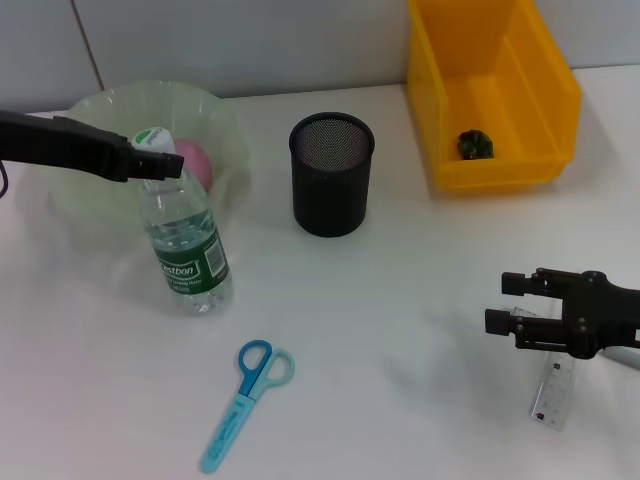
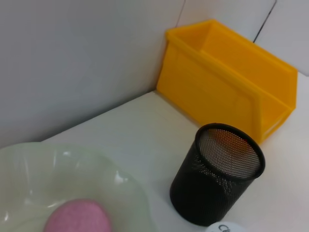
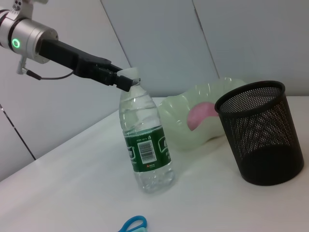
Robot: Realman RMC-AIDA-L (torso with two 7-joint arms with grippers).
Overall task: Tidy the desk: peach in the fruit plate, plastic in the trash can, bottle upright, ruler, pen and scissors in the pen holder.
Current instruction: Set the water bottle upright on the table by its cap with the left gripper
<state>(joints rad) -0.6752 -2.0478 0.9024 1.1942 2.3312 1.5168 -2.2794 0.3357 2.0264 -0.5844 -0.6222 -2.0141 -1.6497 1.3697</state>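
Head view — upright clear bottle [image 1: 187, 245], green label, cap pinched by left end effector [image 1: 160, 165].

My left claw [image 1: 155, 162] grips the cap of the upright bottle [image 1: 187, 240], just before the fruit plate [image 1: 100, 120] holding the peach [image 1: 195, 160]. My right claw [image 1: 505, 303] hovers spread above the ruler [image 1: 556, 392]. Scissors [image 1: 245, 398] lie on the counter [image 1: 400, 330].

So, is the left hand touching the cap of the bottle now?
Touching. In the right wrist view, the left hand closes on the white cap of the upright bottle, with no gap between them. The head view agrees.
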